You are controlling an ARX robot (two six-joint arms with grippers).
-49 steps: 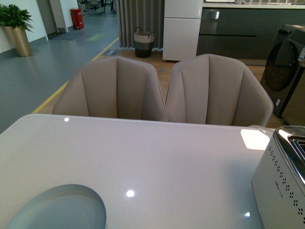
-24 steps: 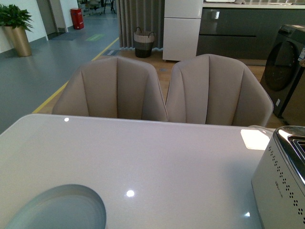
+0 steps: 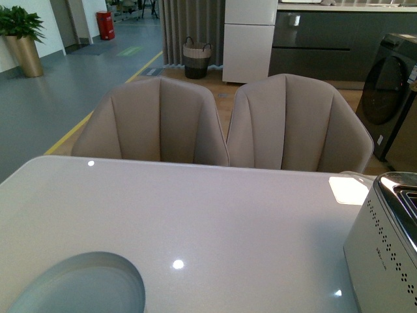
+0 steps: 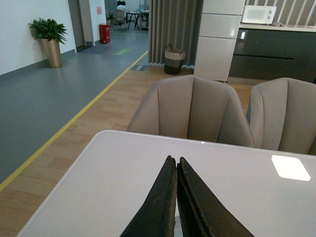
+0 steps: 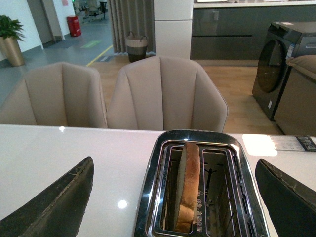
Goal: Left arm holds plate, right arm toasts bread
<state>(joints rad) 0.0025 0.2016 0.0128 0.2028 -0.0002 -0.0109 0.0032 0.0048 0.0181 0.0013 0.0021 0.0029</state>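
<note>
Standing in toaster (image 5: 201,187) slot: bread (image 5: 187,185), right wrist view only.

Bread (image 5: 189,182) upright in toaster (image 5: 158,163) slot

Chairs: I see two beige padded chairs (image 3: 225,120) behind my glossy white table (image 3: 215,215).
Toaster: silver two-slot toaster (image 3: 384,248) at the table's right.

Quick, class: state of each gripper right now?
Left gripper: closed, fingers pressed together, holding nothing visible.
Right gripper: open wide, empty, above the toaster with the bread in one slot.
</note>
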